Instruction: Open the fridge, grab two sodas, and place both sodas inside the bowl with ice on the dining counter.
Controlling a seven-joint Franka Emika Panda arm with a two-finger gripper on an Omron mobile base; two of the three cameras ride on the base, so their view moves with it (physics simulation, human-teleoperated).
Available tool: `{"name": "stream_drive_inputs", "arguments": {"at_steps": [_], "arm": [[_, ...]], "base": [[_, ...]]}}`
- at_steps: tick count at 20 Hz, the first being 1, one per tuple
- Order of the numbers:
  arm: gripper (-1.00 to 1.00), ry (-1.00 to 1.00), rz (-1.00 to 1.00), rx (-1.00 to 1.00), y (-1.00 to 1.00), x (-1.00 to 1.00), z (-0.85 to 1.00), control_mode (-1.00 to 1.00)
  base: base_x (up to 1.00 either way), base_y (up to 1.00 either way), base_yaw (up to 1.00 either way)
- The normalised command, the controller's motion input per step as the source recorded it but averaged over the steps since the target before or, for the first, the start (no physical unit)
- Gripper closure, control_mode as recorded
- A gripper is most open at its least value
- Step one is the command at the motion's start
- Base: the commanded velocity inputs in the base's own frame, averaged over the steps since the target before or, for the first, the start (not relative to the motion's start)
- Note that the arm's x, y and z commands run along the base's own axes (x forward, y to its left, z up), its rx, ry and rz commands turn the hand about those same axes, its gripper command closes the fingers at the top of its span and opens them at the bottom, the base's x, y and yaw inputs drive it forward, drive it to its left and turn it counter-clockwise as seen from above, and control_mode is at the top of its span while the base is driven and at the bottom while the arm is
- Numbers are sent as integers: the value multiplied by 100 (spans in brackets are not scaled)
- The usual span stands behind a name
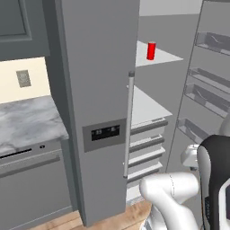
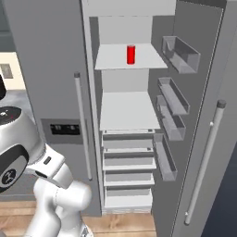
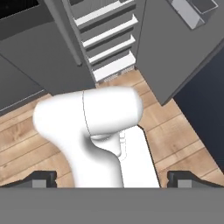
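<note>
Wooden plank flooring (image 3: 183,131) runs under a grey simulated kitchen, where the tall grey two-door fridge (image 1: 96,112) stands with its right door (image 2: 203,139) swung wide and its left door, the one carrying the dark display panel (image 1: 105,133) and a long vertical bar handle (image 1: 129,123), shut. So the first step looks done: the fridge is open, and everything after it is left. Of the two sodas, the small plain red cylindrical can (image 2: 131,54) stands upright on the upper white shelf (image 2: 115,60) inside the fridge, near the middle of that shelf and untouched; no brown bottle can be made out on the shelves that show. The shelf below the can is bare, and beneath it sit several closed white drawers (image 2: 128,159) whose contents are hidden. Clear bins (image 2: 180,54) on the inside of the open door appear to hold nothing. Left of the fridge, a marble worktop (image 1: 27,121) on grey cabinets is a separate counter, not the tabletop where the sodas must end up. The hand (image 3: 112,179) hangs low beside the fridge, pointing down toward the floor and the robot's own body, with its two dark fingertips (image 3: 41,179) set wide apart and nothing between them. Both sodas have yet to be grabbed and carried to the bowl.
</note>
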Motion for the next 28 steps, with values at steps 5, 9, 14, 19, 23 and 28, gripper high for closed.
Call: {"name": "stream_drive_inputs", "arguments": {"at_steps": [5,9,14,19,23,28], "arm": [[-100,0,0,0,0,0,0,100],[-100,0,0,0,0,0,0,100],[-100,0,0,0,0,0,0,100],[-100,0,0,0,0,0,0,100],[-100,0,0,0,0,0,0,100],[-100,0,0,0,0,0,0,100]], "base": [[57,-28,0],[57,-21,0],[53,-19,0],[50,-19,0],[51,-25,0],[52,-27,0]]}}
